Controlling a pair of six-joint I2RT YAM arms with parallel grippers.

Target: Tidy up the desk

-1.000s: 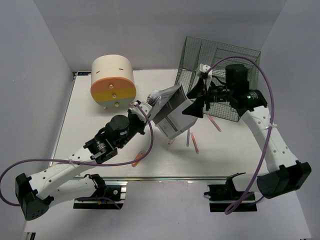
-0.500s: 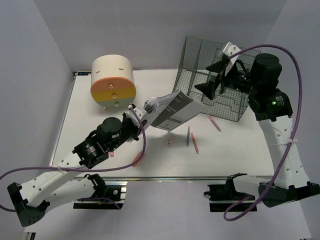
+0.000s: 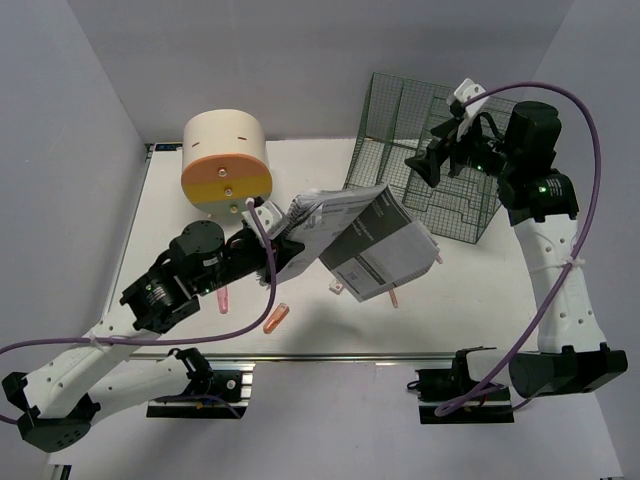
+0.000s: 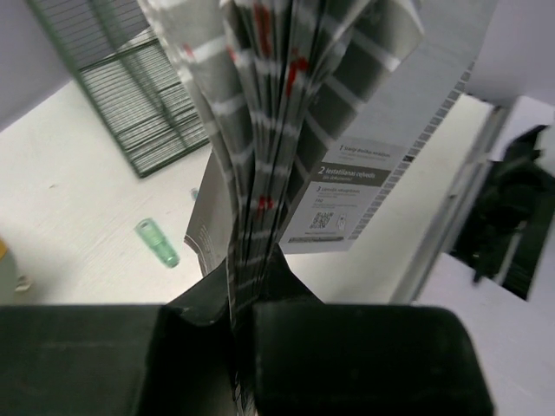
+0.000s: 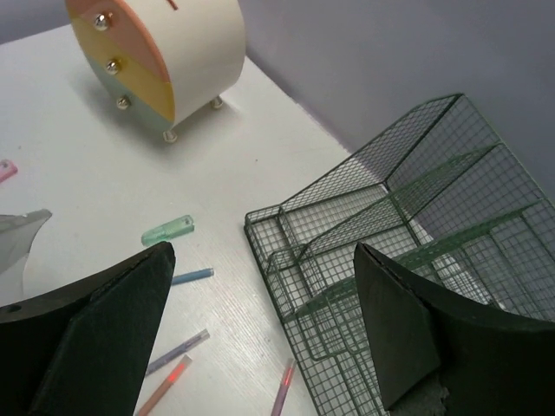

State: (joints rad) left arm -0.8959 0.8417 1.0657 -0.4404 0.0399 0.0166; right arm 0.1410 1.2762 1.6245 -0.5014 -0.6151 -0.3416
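Left gripper [image 3: 281, 243] pinching booklets [image 3: 372, 240], apparently several fanned together, raised over the desk [image 3: 480, 300]; right gripper [image 5: 262, 260] spread wide, empty, above green wire rack [image 3: 395, 120].

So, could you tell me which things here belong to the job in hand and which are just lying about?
In hand: the desk; the booklets pinched in the left gripper; probably the green wire rack, near the open right gripper.
Lying about: round drawer box; orange marker; pink marker; green cap.
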